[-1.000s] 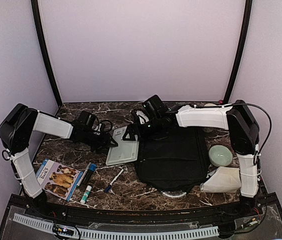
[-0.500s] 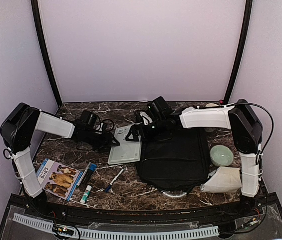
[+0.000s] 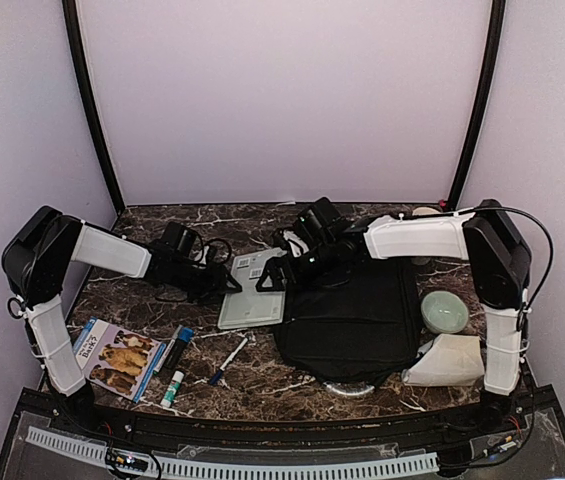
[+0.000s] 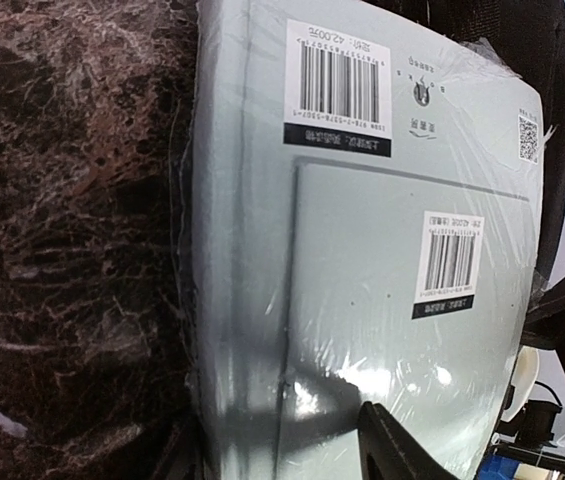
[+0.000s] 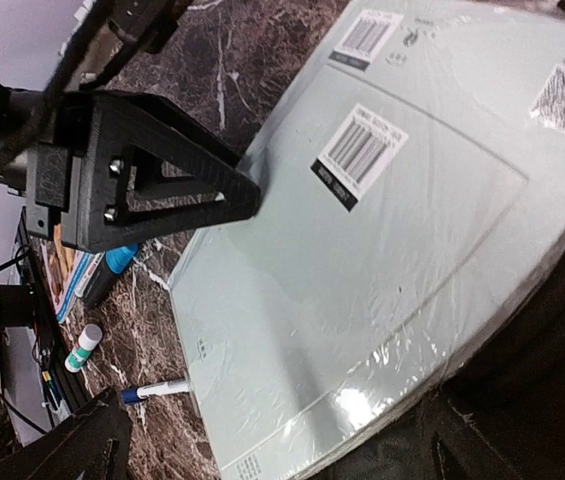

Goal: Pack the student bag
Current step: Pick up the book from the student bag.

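Well, the student bag (image 3: 347, 320) lies flat at centre-right of the frame. A pale shrink-wrapped board (image 3: 252, 292) with barcode labels sits just to its left, its right edge resting on the black fabric. Both arms meet over that board. The right hand (image 3: 278, 272) is spread wide, one finger tip at the board's edge, gripping nothing. The left hand (image 3: 212, 283) sits at the board's left edge, but I cannot tell whether it is clamped there or only resting.

My worry is the plastic wrap: it looks slick, so a thin pinch at one edge could let the board slide or pivot out. I can't make out an opening in the bag from here, so a corner might catch on the fabric and shove the whole bag along. The two hands are also very close, and a careless swing could knock them together.

For room, bare marble surface (image 3: 252, 225) lies toward the upper middle. The right side is hemmed by a green bowl (image 3: 444, 311) and a white pouch (image 3: 449, 360), and a pen (image 3: 228, 362) lies below.
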